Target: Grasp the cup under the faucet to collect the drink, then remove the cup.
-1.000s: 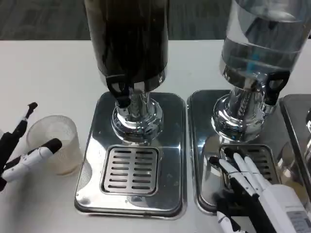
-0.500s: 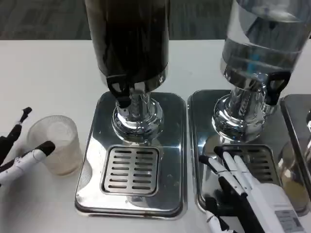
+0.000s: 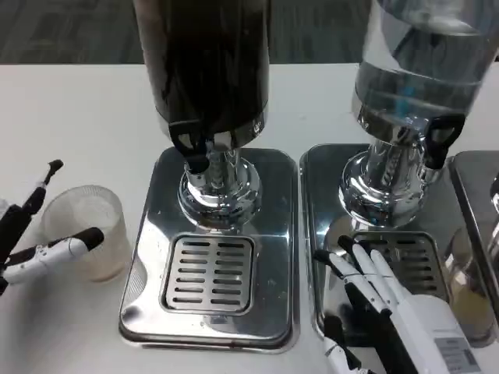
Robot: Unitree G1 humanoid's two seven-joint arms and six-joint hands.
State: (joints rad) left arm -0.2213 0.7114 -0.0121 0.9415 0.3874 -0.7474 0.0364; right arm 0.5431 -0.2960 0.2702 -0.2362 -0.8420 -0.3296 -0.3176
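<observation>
Left robot hand (image 3: 31,245) brackets the cup (image 3: 84,230) with spread fingers, ungripped; closing off-centre could tip it. Right robot hand (image 3: 382,300) rests open.

Left hand (image 3: 35,245) around cup (image 3: 86,232) (loosely)

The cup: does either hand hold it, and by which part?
Left hand brackets the cup at its side wall; it does not grip it. Right hand holds nothing.
</observation>
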